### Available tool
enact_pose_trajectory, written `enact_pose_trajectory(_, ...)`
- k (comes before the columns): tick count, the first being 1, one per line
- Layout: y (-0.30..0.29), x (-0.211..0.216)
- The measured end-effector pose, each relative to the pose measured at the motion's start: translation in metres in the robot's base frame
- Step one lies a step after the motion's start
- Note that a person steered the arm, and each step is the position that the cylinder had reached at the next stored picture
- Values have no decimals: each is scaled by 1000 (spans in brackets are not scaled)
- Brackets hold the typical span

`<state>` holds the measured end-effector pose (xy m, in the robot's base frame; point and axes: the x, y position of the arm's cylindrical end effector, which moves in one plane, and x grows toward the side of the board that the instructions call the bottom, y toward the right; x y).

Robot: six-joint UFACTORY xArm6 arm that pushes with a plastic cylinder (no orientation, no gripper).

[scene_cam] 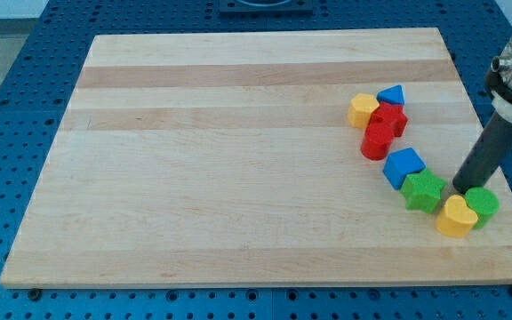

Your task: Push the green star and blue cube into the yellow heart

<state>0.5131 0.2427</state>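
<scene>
Wooden desk: green star touches blue cube, nearly meets yellow heart; my tip at heart's twelve o'clock; no gripper fitted, nothing held.

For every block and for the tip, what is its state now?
green star: flat, touching blue cube
blue cube: flat, beside red cylinder
yellow heart: flat, against green cylinder
red cylinder: upright
red star, yellow block, blue triangle: clustered
my tip: between green star and green cylinder

Star: touching the cube up-left, heart just lower-right.
My tip: between star and cylinder, above the heart.
Table: all on its right.
</scene>
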Motion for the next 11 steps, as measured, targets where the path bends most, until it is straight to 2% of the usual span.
enact_pose_trajectory(1, -1, -17)
enact_pose_trajectory(2, -24, -96)
enact_pose_trajectory(3, -55, -118)
enact_pose_trajectory(6, -93, -93)
enact_pose_trajectory(7, -86, -93)
enact_pose_trajectory(11, -70, -37)
